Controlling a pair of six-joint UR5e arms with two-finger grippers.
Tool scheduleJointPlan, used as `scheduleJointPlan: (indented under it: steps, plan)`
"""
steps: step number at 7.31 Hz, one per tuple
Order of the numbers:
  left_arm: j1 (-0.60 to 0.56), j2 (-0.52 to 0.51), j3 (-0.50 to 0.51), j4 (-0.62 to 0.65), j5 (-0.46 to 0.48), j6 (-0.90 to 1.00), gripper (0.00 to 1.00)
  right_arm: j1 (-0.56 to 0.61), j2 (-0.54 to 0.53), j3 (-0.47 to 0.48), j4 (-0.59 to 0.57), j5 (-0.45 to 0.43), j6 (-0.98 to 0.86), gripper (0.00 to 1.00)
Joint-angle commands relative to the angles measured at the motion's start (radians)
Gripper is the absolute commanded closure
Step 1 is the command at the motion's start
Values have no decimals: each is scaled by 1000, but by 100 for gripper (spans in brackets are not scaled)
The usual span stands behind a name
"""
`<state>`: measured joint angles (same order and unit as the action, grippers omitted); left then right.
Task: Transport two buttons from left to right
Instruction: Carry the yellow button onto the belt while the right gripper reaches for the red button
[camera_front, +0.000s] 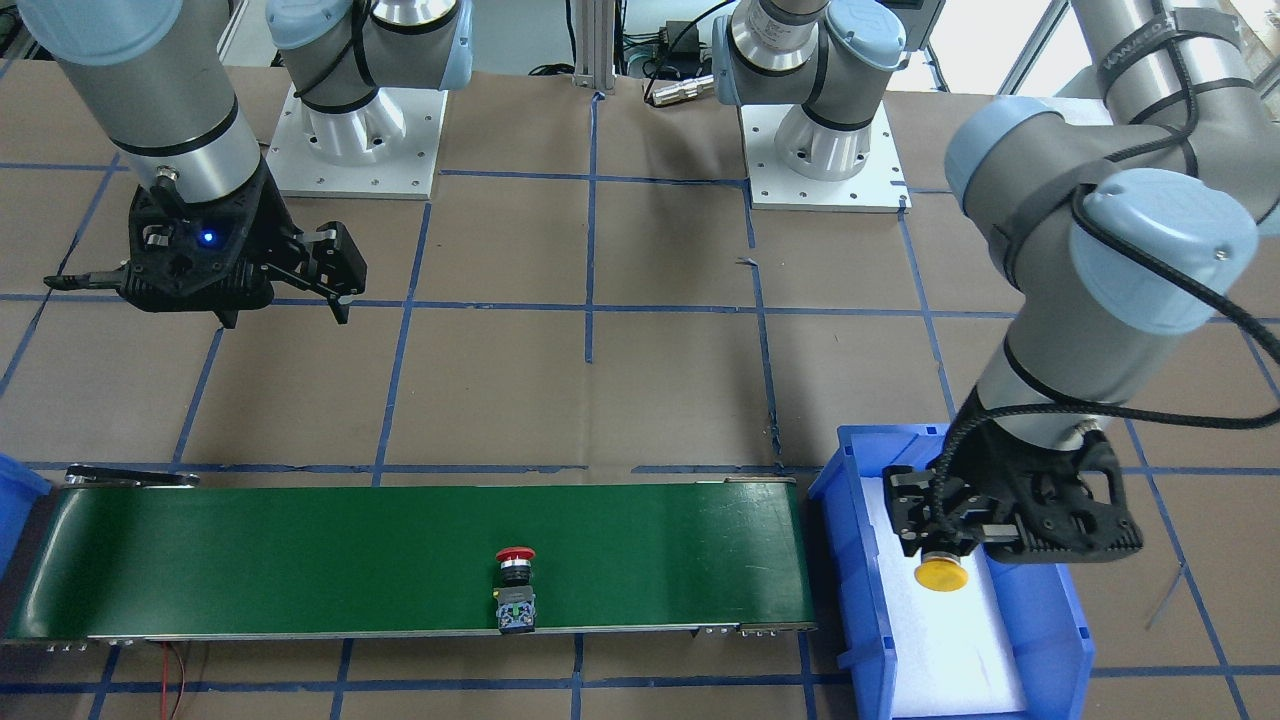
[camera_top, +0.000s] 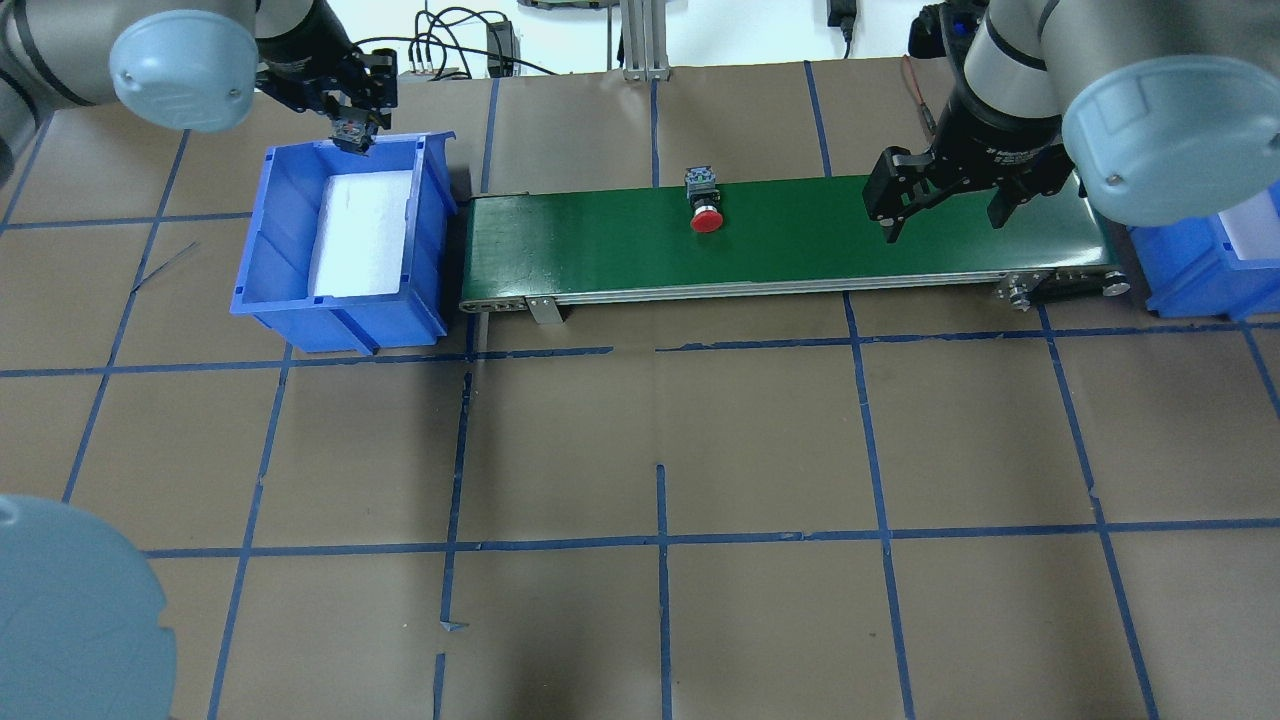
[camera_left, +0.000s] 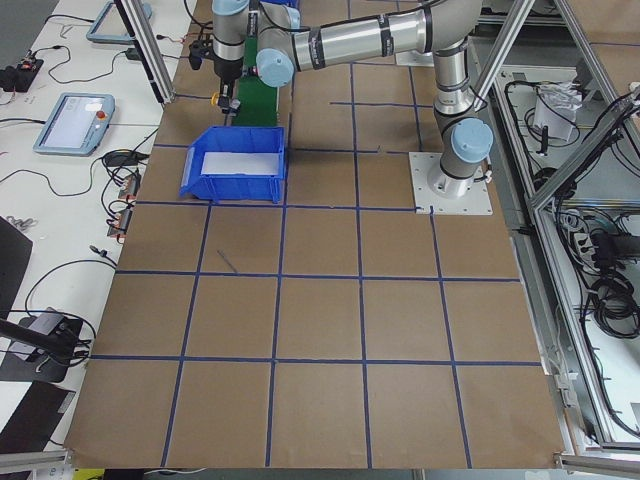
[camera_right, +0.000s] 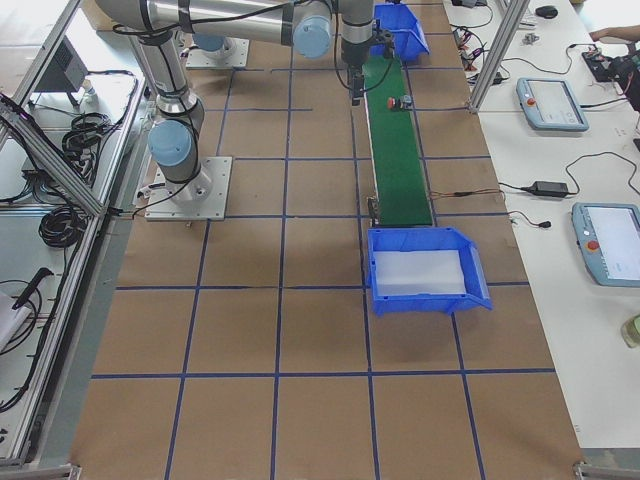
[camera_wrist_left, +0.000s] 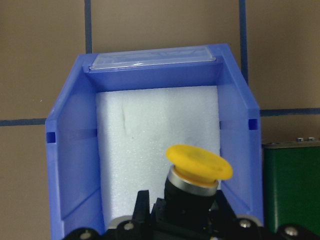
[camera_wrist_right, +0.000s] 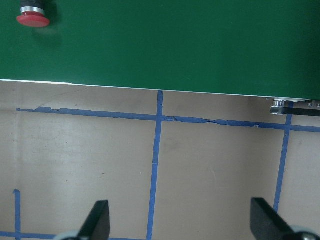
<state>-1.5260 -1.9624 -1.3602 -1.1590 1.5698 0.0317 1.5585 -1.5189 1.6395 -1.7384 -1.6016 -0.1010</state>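
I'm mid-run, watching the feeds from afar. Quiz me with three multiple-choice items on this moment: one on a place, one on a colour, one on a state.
1. Where is the red button?
A. in a blue bin
B. lying on the green conveyor belt
C. on the bare table

2. What colour is the cap of the button in the left gripper?
A. red
B. green
C. yellow

3. How does the right gripper stand?
A. open and empty
B. shut on the red button
C. shut on nothing

Answers:
1 B: the front-facing and overhead views both show it lying about midway along the belt.
2 C: the left wrist view shows the yellow button clamped in that gripper, above the white foam of a bin.
3 A: the right wrist view shows both fingers wide apart with nothing between them.
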Motion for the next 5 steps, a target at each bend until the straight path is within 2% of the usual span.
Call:
scheduleJointPlan:
  steps: [1, 2, 5]
  plan:
    - [-92, -41, -3, 47, 3, -94, 78, 0, 6, -47, 20, 11, -6, 0]
    - [-118, -85, -4, 67, 15, -95, 78, 2, 20, -102, 111, 12, -2, 0]
    - [-163, -165, -17, 110, 19, -127, 78, 2, 46, -116, 126, 12, 1, 0]
